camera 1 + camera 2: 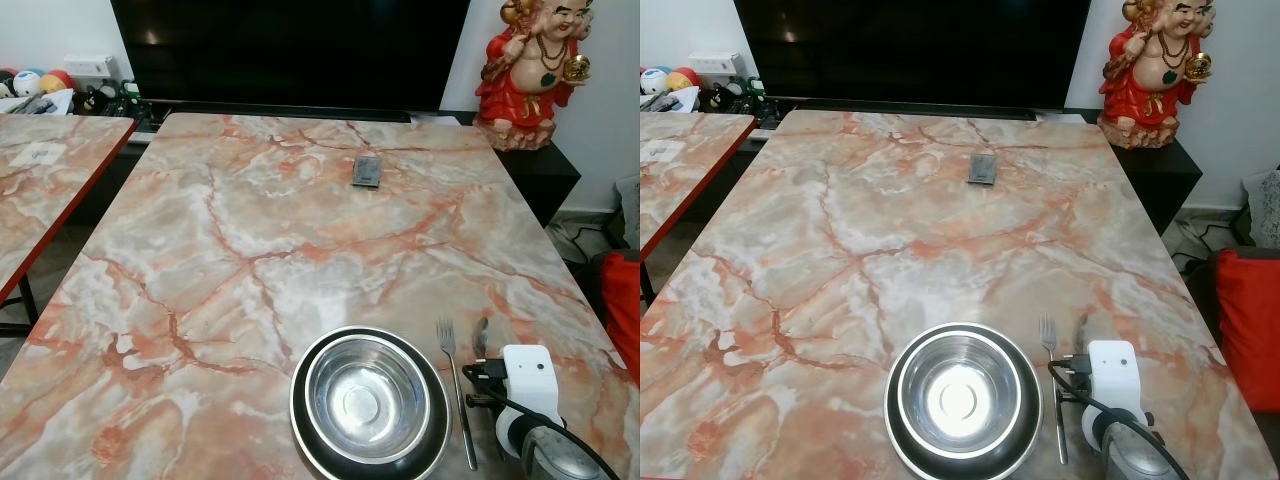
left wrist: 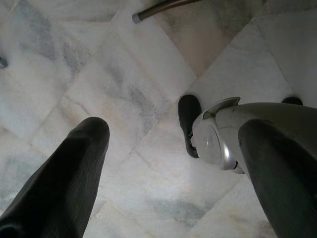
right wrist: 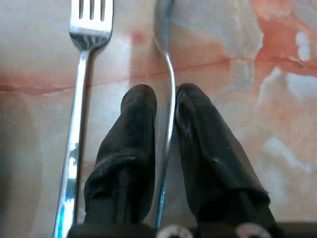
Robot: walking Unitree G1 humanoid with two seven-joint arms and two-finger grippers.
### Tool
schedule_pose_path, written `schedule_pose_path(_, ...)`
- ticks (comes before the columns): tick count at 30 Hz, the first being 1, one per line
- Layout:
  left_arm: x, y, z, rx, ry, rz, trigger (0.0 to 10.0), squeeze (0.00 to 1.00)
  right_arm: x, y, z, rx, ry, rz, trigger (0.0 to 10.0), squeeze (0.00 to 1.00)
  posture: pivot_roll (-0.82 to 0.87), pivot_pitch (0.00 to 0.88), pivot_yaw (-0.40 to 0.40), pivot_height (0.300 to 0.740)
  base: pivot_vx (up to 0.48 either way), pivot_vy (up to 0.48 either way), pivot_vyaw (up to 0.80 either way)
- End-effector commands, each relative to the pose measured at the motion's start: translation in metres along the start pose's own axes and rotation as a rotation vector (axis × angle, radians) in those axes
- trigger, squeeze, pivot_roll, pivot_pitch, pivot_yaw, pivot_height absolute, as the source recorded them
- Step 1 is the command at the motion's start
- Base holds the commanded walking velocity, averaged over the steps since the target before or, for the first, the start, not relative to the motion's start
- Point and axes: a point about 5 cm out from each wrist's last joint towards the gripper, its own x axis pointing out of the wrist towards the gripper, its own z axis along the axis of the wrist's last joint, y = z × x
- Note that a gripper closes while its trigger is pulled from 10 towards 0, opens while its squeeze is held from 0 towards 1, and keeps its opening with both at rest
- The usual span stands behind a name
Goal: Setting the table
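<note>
A steel bowl (image 1: pixel 367 395) sits inside a dark plate (image 1: pixel 297 405) at the near edge of the marble table (image 1: pixel 250 250). Just right of the plate lies a fork (image 1: pixel 458 390), tines pointing away from me. A spoon (image 1: pixel 480 335) lies parallel to the fork on its right. My right gripper (image 3: pixel 166 94) rests low over the table, and its two black fingers (image 3: pixel 136 124) are shut on the spoon's thin handle (image 3: pixel 168 99). The fork (image 3: pixel 81 89) lies beside it, untouched. My left gripper (image 2: pixel 176 131) hangs open above the tiled floor.
A small grey flat object (image 1: pixel 367 170) lies toward the table's far side. A red figurine (image 1: pixel 530 70) stands on a dark cabinet at the back right, beside a black screen (image 1: pixel 290 50). A second marble table (image 1: pixel 40 180) stands to the left.
</note>
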Motion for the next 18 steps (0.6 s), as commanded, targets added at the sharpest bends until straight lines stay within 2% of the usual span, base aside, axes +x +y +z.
schedule_pose_path(1,-0.002,0.001,-0.007,0.012,0.029,-0.001,10.0,0.0,-0.004,-0.002,0.012,-0.007,-0.044,-0.002,10.0,0.0,-0.05,0.118,-0.043,0.74,0.0,0.0,0.0)
schedule_pose_path(14,-0.002,0.0,-0.007,0.01,0.029,-0.003,10.0,0.0,-0.004,-0.006,0.019,-0.011,-0.061,-0.012,10.0,0.0,-0.05,0.117,-0.048,0.74,0.0,0.0,0.0)
schedule_pose_path(18,-0.002,0.0,-0.007,0.01,0.029,-0.003,10.0,0.0,-0.004,-0.011,0.026,0.056,-0.128,-0.048,10.0,0.0,-0.05,0.117,-0.048,0.74,0.0,0.0,0.0)
